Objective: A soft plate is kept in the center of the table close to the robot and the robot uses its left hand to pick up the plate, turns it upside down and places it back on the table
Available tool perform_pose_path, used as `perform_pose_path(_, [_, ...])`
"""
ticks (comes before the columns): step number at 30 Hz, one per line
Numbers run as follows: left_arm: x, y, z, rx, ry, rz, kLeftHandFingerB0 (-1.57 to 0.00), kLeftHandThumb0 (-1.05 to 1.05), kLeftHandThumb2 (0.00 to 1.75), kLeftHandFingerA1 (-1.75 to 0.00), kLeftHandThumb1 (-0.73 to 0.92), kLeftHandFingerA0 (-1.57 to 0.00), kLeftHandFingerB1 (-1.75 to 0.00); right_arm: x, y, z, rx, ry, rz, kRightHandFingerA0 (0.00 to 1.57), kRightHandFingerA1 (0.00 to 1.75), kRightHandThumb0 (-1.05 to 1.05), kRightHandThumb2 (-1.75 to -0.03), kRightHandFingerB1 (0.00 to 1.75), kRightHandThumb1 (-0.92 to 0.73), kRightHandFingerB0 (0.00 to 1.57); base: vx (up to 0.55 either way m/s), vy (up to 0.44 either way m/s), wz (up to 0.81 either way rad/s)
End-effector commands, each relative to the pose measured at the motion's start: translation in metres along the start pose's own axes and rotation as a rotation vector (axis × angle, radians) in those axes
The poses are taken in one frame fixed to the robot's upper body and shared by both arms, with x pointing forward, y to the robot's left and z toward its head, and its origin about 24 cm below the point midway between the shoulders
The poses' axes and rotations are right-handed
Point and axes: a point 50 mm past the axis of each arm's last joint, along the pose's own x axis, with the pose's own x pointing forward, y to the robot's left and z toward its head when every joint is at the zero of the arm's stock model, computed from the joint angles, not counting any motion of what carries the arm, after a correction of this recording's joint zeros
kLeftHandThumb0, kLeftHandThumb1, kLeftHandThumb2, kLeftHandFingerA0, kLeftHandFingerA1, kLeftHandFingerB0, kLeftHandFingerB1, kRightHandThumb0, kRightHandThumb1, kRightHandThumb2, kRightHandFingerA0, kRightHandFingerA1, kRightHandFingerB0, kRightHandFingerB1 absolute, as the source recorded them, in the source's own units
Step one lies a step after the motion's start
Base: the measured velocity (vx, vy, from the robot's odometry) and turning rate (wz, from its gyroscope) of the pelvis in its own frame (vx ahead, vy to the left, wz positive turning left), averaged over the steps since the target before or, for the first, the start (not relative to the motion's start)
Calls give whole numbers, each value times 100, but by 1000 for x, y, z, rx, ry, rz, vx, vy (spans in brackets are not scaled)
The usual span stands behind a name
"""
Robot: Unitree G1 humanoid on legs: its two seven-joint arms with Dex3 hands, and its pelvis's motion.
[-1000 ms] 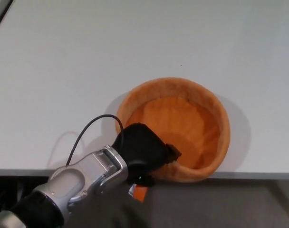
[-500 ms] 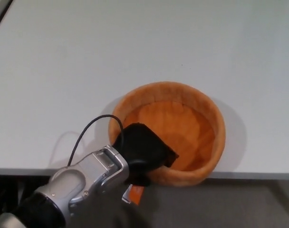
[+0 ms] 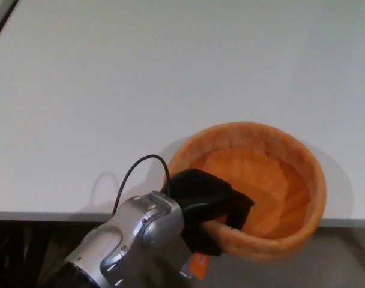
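Observation:
The soft orange plate [image 3: 272, 180], shaped like a shallow bowl with a thick rim, is open side up at the table's near edge, its front part hanging past the edge. My left hand [image 3: 209, 207] is shut on the plate's near-left rim, black fingers reaching inside the bowl and the thumb under the rim outside. The silver wrist [image 3: 137, 237] comes up from the lower left. My right hand does not show.
The white table [image 3: 140, 78] stretches away behind and to the left of the plate. Its front edge [image 3: 50, 214] runs across the bottom, with dark floor below. A thin black cable [image 3: 137, 165] loops above my wrist.
The plate, with my left hand on its rim, has shifted right and toward the near edge, now overhanging it more. My wrist has moved right along with the plate.

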Motion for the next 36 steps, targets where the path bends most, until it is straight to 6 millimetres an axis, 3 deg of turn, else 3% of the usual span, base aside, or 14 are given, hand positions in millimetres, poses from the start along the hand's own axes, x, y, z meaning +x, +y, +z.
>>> perform_pose_path(1, [-4,5,11,-528,-125,-235,-82,-37,75,-175,49,-93,-175,-2,-3,-2,-18,23,8,55,41,-81,-70,33,-92,39,0,0,0])
perform_pose_path(8, [0,21,30,-620,-229,-210,-81,-38,78,-175,46,-96,-175,-2,-4,-2,-8,29,18,53,40,-80,-69,32,-92,37,0,0,0])
perform_pose_path(9, [1,25,34,-653,-261,-191,-81,-39,81,-175,44,-98,-175,-2,-4,-2,0,28,20,43,54,-76,-109,47,-73,28,0,0,0])
perform_pose_path(10, [1,27,36,-692,-277,-185,-80,-38,82,-175,44,-99,-175,-2,-4,-2,1,28,22,52,41,-80,-69,32,-92,36,0,0,0])
perform_pose_path(15, [3,39,47,-962,-361,-185,-81,-37,92,-175,35,-103,-175,-2,-4,-3,-3,35,15,53,40,-80,-68,32,-91,36,0,0,0])
perform_pose_path(16, [4,41,51,-1061,-401,-173,-111,-39,99,-148,28,-129,-138,-1,-4,-2,7,37,10,54,41,-81,-67,32,-89,35,0,0,0])
perform_pose_path(19, [8,47,60,-1364,-486,-202,-85,-25,96,-175,31,-100,-175,-1,-3,-1,9,32,15,52,42,-83,-67,33,-89,31,0,0,0])
perform_pose_path(27, [8,74,76,-1602,-688,-116,-82,-34,87,-175,39,-99,-175,1,-4,5,-99,29,21,51,42,-83,-71,35,-92,26,0,0,0])
perform_pose_path(28, [8,77,77,-1634,-713,-92,-111,-43,95,-145,31,-125,-139,1,-4,5,-101,31,22,48,48,-90,-87,41,-77,23,0,0,0])
perform_pose_path(30, [9,83,79,-1714,-746,-49,-114,-41,93,-146,28,-126,-140,1,-5,5,-91,31,22,53,42,-84,-69,34,-92,26,0,0,0])
perform_pose_path(32, [9,87,79,-1816,-817,-31,-84,-28,84,-175,35,-101,-175,0,-5,3,-76,35,22,53,41,-84,-68,33,-92,26,0,0,0])
perform_pose_path(33, [8,93,78,-1888,-872,42,-114,-41,93,-147,30,-127,-141,0,-5,1,-59,42,21,45,53,-88,-110,46,-77,21,0,0,0])
perform_pose_path(35, [7,98,77,-1967,-917,131,-84,-31,83,-175,37,-101,-175,0,-5,1,-43,44,14,47,54,-84,-109,46,-73,21,0,0,0])
perform_pose_path(36, [6,100,75,-2003,-929,188,-84,-35,81,-175,42,-103,-175,0,-5,0,-24,50,13,52,41,-82,-67,32,-88,28,0,0,0])
